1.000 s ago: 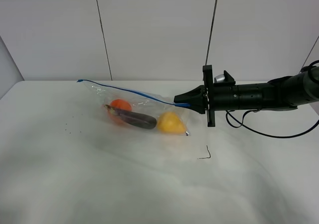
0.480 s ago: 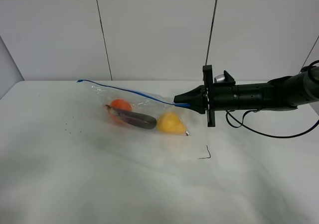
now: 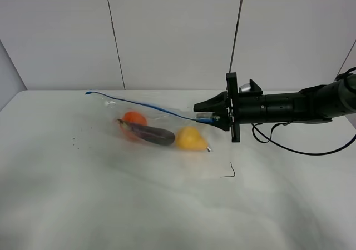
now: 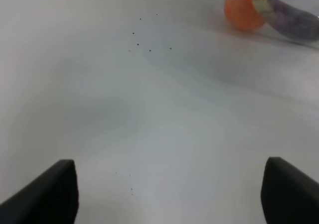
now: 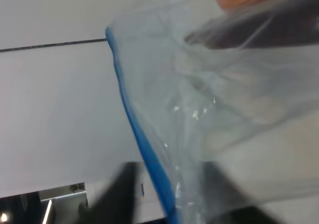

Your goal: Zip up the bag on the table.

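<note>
The clear bag [image 3: 158, 125] lies on the white table [image 3: 111, 194], with an orange [image 3: 133, 118], a purple eggplant [image 3: 153, 134] and a yellow pear [image 3: 190, 138] inside. Its blue zipper strip [image 3: 139, 104] runs from the far left corner to the right end. My right gripper [image 3: 201, 113] is at that right end, jaws slightly parted with the strip end between them. In the right wrist view the strip [image 5: 142, 149] runs between the two blurred fingers. My left gripper [image 4: 169, 194] is open and empty over bare table, short of the orange [image 4: 242, 10] and eggplant [image 4: 294, 24].
A small black corner mark [image 3: 228, 171] lies on the table in front of the right gripper. Tiny black specks [image 3: 75, 145] dot the table to the left of the bag. A white panelled wall [image 3: 172, 33] stands behind the table.
My right gripper's jaws have parted at the strip's right end. The zipper strip has sagged slightly. The bag's contents have not moved.
</note>
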### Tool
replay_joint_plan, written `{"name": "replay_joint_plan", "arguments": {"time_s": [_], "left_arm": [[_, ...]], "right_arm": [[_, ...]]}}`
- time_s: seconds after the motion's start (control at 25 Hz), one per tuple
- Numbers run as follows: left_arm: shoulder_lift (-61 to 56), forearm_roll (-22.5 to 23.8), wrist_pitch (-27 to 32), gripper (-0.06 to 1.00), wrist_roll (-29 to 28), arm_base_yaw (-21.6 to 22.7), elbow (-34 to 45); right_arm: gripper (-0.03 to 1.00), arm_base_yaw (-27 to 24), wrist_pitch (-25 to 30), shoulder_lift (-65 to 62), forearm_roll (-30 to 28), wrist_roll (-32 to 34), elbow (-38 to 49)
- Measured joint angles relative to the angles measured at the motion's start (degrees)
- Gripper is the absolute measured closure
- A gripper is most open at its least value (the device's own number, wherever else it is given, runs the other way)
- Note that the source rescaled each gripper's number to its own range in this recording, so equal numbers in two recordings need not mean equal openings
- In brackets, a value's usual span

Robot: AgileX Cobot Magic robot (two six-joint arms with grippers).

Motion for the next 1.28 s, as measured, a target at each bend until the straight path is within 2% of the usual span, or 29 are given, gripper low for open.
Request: {"name": "replay_joint_plan", "arguments": {"time_s": [0.08,0.16,0.24,0.4,1.0,1.12,1.28], "left_arm": [[0.0,0.0,0.0,-0.02,0.0,0.0,0.0],[0.0,0.0,0.0,-0.02,0.0,0.0,0.0],[0.0,0.0,0.0,-0.02,0.0,0.0,0.0],[0.0,0.0,0.0,-0.02,0.0,0.0,0.0],[0.0,0.0,0.0,-0.02,0.0,-1.2,0.0],[0.0,0.0,0.0,-0.02,0.0,-2.4,0.0],[0.0,0.0,0.0,-0.02,0.0,-2.6,0.0]], "right_arm": [[0.23,0.0,0.0,0.0,-1.1,0.8,0.0],[0.07,0.0,0.0,0.0,-2.2,1.3,0.0],[0.0,0.0,0.0,0.0,-2.8,1.6,0.0],[-0.03,0.0,-0.1,0.0,-4.6,1.9,0.0],[-0.03,0.0,-8.1,0.0,-21.8,7.3,-0.1],[-0.03,0.0,-8.9,0.0,-29.2,10.9,-3.0],[-0.03,0.0,-8.7,0.0,-44.5,20.8,-12.4]]}}
